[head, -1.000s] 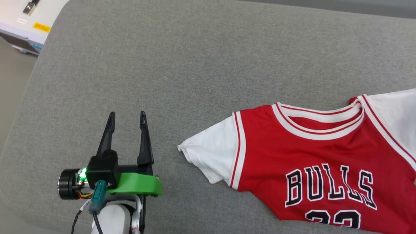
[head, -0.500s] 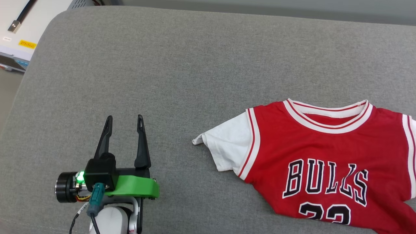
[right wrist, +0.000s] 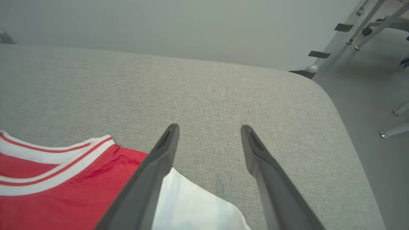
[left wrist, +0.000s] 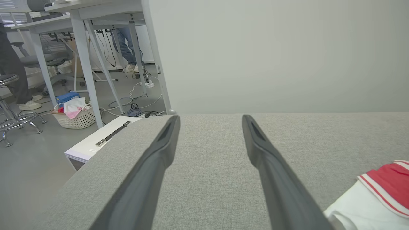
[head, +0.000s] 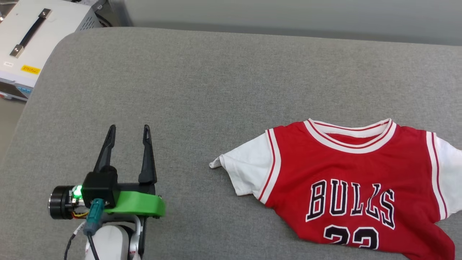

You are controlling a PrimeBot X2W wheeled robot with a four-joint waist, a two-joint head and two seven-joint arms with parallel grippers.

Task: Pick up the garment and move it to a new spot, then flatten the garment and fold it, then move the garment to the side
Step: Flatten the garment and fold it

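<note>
My left gripper (head: 129, 128): black tapered fingers (head: 145, 159) above a green bracket (head: 139, 204), teal plug (head: 94, 213) and green lamp (head: 77, 191) beside it, white forearm (head: 108, 242) below.

The left gripper (head: 129, 127) sits low at left, fingers (head: 106, 153) spread and pointing forward; the right gripper (right wrist: 210, 126) is likewise spread.

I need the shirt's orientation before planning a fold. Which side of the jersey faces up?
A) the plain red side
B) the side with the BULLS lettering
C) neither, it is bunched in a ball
B: the jersey lies spread on the grey cushion with the black BULLS lettering showing on top.
</note>
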